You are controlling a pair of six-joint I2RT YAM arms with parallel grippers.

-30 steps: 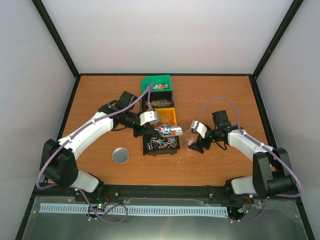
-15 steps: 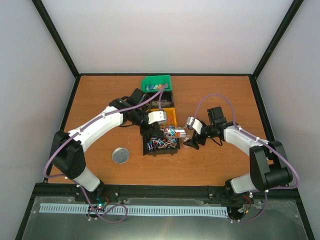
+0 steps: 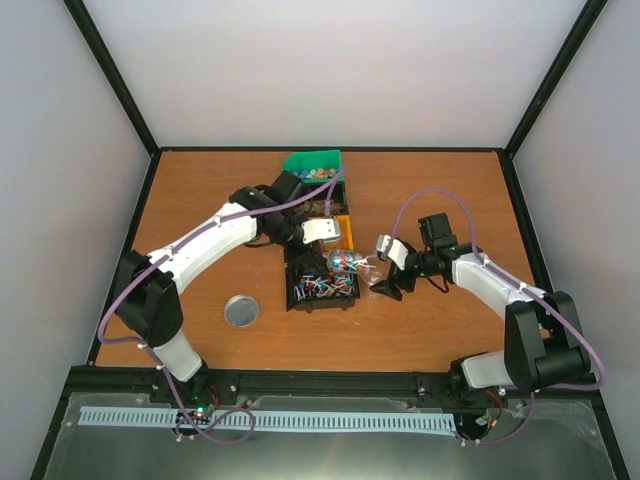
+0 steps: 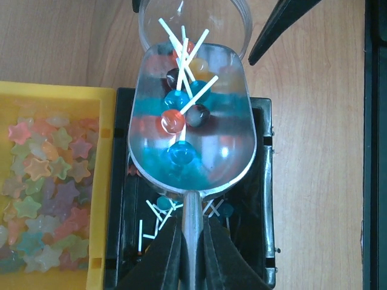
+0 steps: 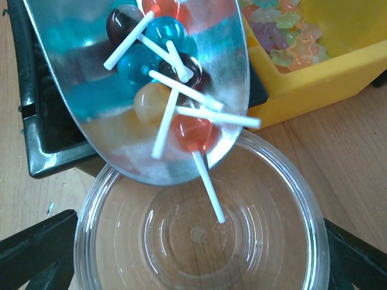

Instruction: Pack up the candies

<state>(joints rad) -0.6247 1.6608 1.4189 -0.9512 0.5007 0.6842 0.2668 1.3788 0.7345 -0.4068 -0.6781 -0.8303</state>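
Jaws of left gripper (image 4: pixel 192 254) pinch scoop (image 4: pixel 192 157) handle; candies (image 4: pixel 181 115) in its bowl; clear cup (image 4: pixel 227 24) at scoop's 12 o'clock, between open right gripper (image 5: pixel 199 248) jaws

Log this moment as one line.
left pincer shut on scoop | scoop holds lollipops, lip over cup | right pincer open around cup | cup empty

Small lollipops (image 4: pixel 181 121), blue, red, dark brown and orange balls on white sticks, lie heaped in the metal scoop (image 4: pixel 236 163). At their eight o'clock, pastel star candies (image 4: pixel 42 199) fill the yellow bin (image 4: pixel 60 90).
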